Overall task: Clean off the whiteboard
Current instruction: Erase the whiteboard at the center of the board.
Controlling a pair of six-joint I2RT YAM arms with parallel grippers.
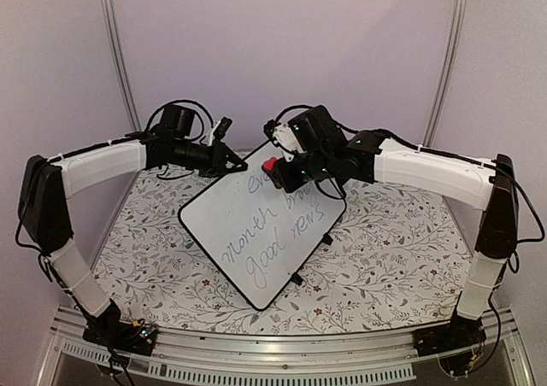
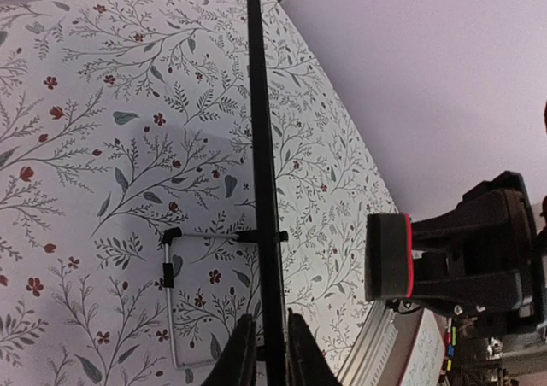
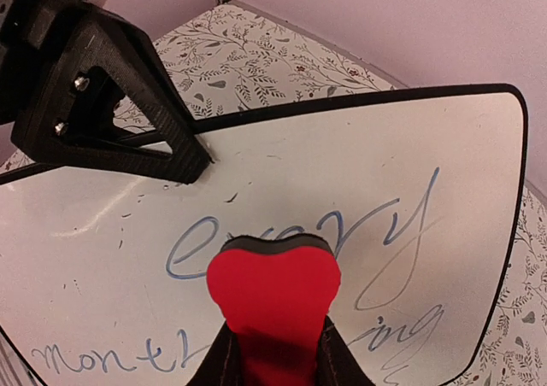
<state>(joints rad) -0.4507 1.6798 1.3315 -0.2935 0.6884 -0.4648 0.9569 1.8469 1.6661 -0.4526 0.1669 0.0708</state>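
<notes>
The whiteboard (image 1: 256, 232) is a glossy white board with a thin black frame, propped tilted on the table, bearing grey-blue handwriting. My left gripper (image 1: 229, 157) is shut on its top edge; the left wrist view shows the black frame (image 2: 265, 190) edge-on between the fingers (image 2: 241, 356). My right gripper (image 1: 280, 174) is shut on a red eraser (image 3: 272, 296) with a dark felt face, held at the board's upper part over the word "every" (image 3: 376, 224). The eraser also shows in the left wrist view (image 2: 389, 258). I cannot tell whether the felt touches the board (image 3: 256, 190).
The table has a floral-patterned cloth (image 1: 385, 241). A wire stand with black feet (image 2: 171, 266) sticks out behind the board. A metal rail (image 1: 282, 365) runs along the near edge. Pale walls and two metal posts (image 1: 118, 53) enclose the back.
</notes>
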